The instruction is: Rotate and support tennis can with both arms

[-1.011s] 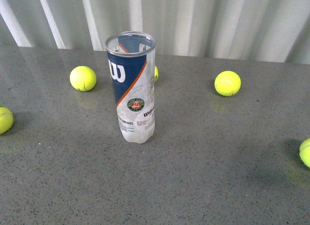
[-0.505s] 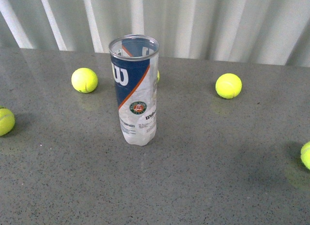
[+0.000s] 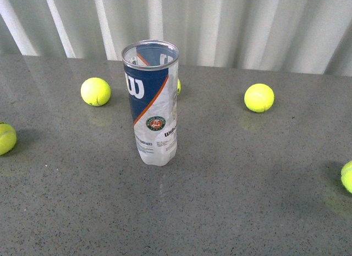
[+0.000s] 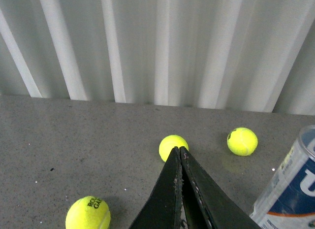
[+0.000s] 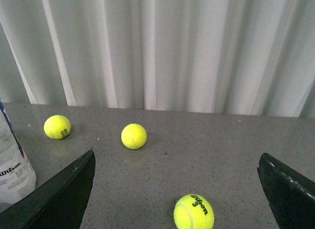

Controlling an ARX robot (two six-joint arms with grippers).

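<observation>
Clear cyl. tennis can (image 3: 152, 104) upright on speckled gray table (image 3: 247, 195).

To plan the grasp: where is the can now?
In the front view, the can stands upright on the table, left of centre, a ball just behind it.

Blue-white tennis can (image 3: 152, 102) with orange stripe, yellow balls (image 3: 259, 97), speckled grey table (image 3: 247, 201)
</observation>
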